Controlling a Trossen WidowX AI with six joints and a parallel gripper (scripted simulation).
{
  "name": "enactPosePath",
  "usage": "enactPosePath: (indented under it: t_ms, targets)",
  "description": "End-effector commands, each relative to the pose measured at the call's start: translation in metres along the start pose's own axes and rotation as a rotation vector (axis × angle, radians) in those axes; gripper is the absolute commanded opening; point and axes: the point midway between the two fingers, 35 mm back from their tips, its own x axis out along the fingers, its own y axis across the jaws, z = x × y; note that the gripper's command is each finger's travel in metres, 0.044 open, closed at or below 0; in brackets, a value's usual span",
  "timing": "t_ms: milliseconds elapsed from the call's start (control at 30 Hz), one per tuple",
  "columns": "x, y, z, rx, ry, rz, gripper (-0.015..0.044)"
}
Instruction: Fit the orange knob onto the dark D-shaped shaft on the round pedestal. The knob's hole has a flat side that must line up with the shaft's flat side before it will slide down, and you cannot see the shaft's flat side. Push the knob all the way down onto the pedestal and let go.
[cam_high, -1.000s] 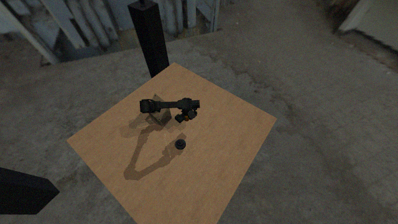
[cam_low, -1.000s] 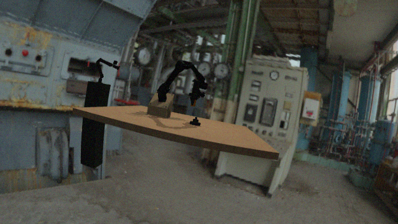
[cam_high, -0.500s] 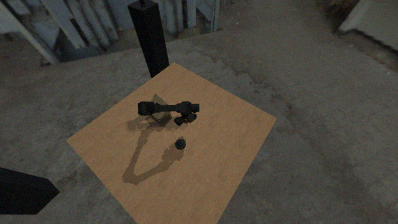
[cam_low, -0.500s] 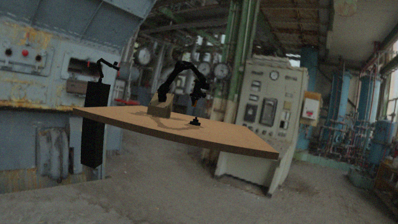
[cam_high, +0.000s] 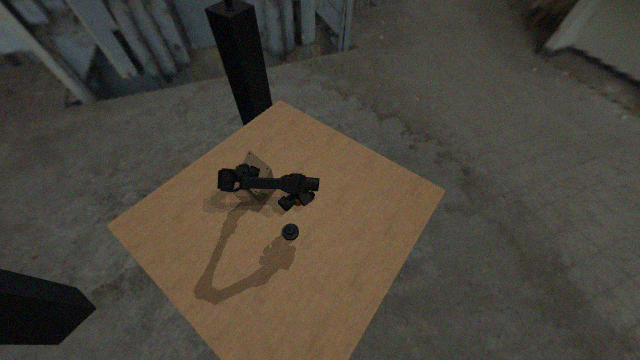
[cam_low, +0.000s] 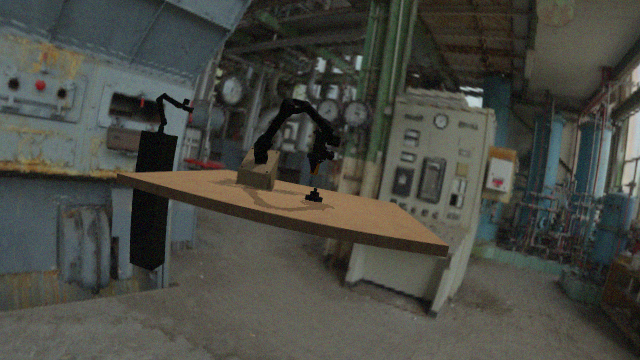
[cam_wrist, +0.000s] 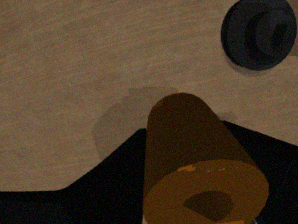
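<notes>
1 table (cam_high: 350, 210) (cam_low: 300, 210) bears 1 arm (cam_high: 267, 183) (cam_low: 272, 131) and 1 round pedestal (cam_high: 287, 236) (cam_low: 314, 199) (cam_wrist: 240, 52), its shaft (cam_wrist: 278, 34) bare; the claw (cam_high: 297, 201) (cam_low: 314, 167) is clamped on the orange knob (cam_high: 298, 202) (cam_low: 316, 170) (cam_wrist: 207, 172), which hangs above the table, off to 1 side of the pedestal; so the grasp is done; moving over the shaft, matching the flats, pushing down and letting go look left; the knob sits between the claw's 2 fingers, its holed end showing.

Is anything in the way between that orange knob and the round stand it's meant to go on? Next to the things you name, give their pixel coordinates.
Nothing visible is. The claw (cam_high: 297, 202) (cam_low: 314, 170) holds the orange knob (cam_low: 316, 169) (cam_wrist: 192, 135) up in the air, off to one side of the round pedestal (cam_high: 290, 232) (cam_low: 314, 198) (cam_wrist: 240, 47), with just open space between knob and pedestal.
</notes>
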Motion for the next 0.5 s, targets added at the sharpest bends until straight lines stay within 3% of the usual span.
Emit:
enactPosePath:
  t_ms: [0, 467]
  targets:
    - [-0.001, -0.009, 0.008, 0.000, -0.018, 0.003, 0.0000]
    - [0.009, -0.044, 0.028, -0.001, -0.028, -0.004, 0.0000]
